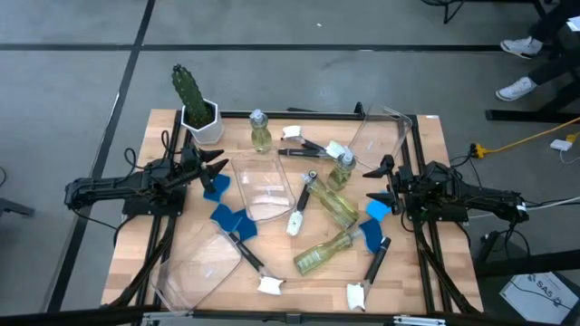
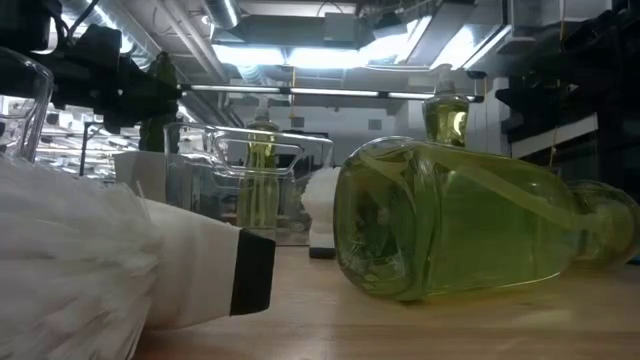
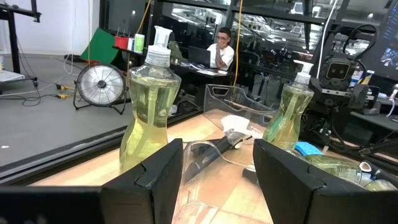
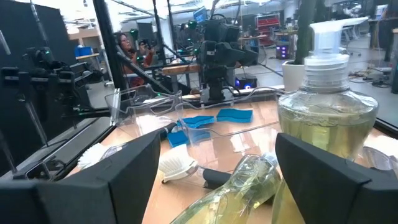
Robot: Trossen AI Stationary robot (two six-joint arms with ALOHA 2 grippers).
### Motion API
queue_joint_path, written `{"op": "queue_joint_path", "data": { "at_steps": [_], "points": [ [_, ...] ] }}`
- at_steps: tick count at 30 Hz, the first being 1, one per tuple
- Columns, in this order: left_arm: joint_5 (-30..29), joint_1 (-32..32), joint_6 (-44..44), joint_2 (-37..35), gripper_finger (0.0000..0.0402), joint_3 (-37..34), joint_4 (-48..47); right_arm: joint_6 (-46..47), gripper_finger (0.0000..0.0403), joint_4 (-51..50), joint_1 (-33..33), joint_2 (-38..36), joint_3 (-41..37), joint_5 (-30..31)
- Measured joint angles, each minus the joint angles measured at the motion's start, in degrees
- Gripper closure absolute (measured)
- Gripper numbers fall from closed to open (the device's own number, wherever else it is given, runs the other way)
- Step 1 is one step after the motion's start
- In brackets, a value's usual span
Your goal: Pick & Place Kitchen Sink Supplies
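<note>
Both grippers are open and hold nothing. My left gripper (image 1: 220, 169) (image 3: 217, 180) hovers at the table's left, beside a blue sponge (image 1: 216, 186). It faces an upright soap bottle (image 1: 260, 132) (image 3: 151, 106). My right gripper (image 1: 373, 183) (image 4: 214, 174) is at the table's right, close to a second upright soap bottle (image 1: 343, 165) (image 4: 326, 118). Two more soap bottles (image 1: 335, 205) (image 1: 326, 252) (image 2: 450, 230) lie on their sides. Several black-handled brushes (image 1: 302, 201) (image 1: 372, 272) and further sponges (image 1: 234, 221) (image 1: 373, 222) lie flat on the wood.
Three clear bins stand on the table: one in the middle (image 1: 263, 186), one at the near left (image 1: 195, 267), one at the far right (image 1: 381, 131). A potted cactus (image 1: 192, 98) sits at the far left corner. People sit in the room behind.
</note>
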Motion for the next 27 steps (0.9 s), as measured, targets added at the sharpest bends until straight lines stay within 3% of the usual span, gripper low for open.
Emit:
{"op": "queue_joint_path", "data": {
  "at_steps": [10,22,27],
  "points": [
    [0.0,0.0,0.0,0.0,0.0212,0.0,0.0,41.8,0.0089,-0.4,0.0,0.0,0.0,4.5],
    [0.0,0.0,0.0,0.0,0.0212,0.0,0.0,49.8,0.0089,0.5,0.0,0.0,0.0,6.7],
    [0.0,0.0,0.0,0.0,0.021,0.0,0.0,41.2,0.0089,4.8,0.0,0.4,0.1,7.5]
  ]
}}
